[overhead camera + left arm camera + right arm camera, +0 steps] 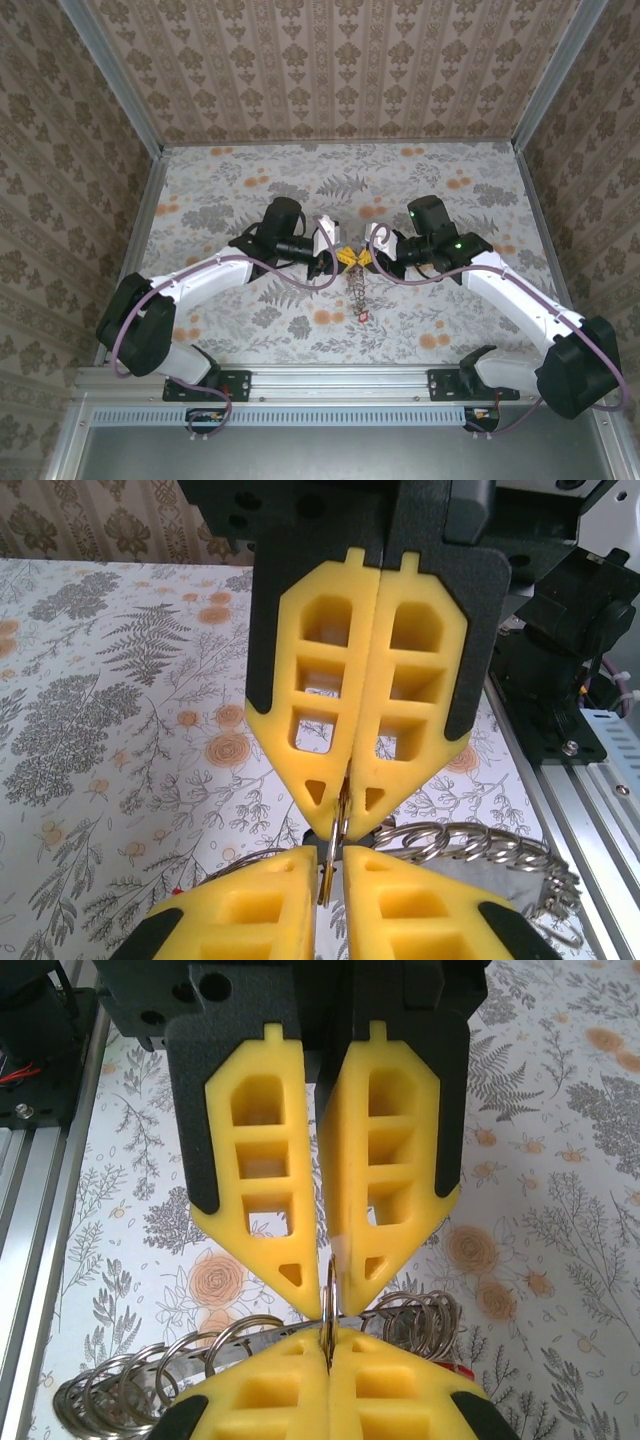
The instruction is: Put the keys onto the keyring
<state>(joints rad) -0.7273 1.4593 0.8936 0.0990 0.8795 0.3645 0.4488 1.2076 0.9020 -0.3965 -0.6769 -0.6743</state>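
Note:
Both grippers meet tip to tip above the middle of the table. My right gripper (pixel 328 1338) is shut on a thin metal ring (pixel 327 1295) that stands edge-on. The same ring (pixel 334 865) stands in the narrow gap of my left gripper (pixel 338 858), whose fingers (pixel 262 895) are slightly apart. The keyring (pixel 480 842), strung with small grey loops, runs sideways behind the fingertips. In the top view the keyring (pixel 358 288) hangs toward the near edge below the left gripper (pixel 346 258) and right gripper (pixel 366 258), ending at a red tag (pixel 363 315). Single keys are too small to tell apart.
The table (pixel 240 190) has a flowered cloth, with patterned walls on three sides. An aluminium rail (pixel 340 382) with the arm bases runs along the near edge. Cables loop beside both forearms.

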